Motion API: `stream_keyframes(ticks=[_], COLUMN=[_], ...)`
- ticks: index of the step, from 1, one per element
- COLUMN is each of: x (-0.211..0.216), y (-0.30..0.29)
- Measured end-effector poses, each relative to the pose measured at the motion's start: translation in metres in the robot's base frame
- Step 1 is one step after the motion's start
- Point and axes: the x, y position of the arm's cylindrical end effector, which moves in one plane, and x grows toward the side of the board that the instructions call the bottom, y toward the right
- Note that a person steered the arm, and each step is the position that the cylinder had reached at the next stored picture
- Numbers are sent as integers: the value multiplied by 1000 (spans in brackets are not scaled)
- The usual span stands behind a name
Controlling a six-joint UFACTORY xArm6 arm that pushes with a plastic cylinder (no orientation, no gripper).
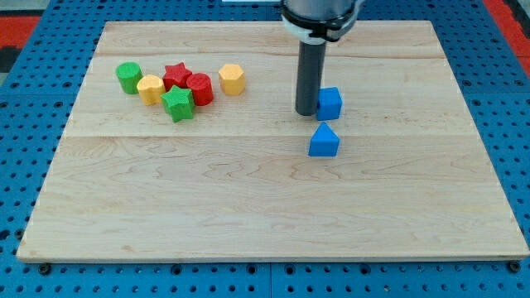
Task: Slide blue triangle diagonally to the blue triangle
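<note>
A blue triangle block point(324, 141) lies right of the board's middle. A blue cube point(330, 103) sits just above it in the view, apart from it by a small gap. My tip point(306, 112) rests on the board right at the cube's left side, touching or nearly touching it, and up-left of the blue triangle. The rod comes straight down from the view's top.
A cluster sits at the upper left: a green cylinder point(127, 77), a yellow block point(151, 88), a red star point(175, 75), a red cylinder point(199, 88), a green star point(177, 103) and a yellow hexagon point(232, 79). The wooden board point(265, 215) lies on a blue pegboard.
</note>
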Motion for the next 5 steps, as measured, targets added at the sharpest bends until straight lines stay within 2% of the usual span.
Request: stream_keyframes(ticks=[1, 2, 3, 4, 5], x=[-1, -25, -19, 26, 35], y=[-43, -75, -14, -3, 12])
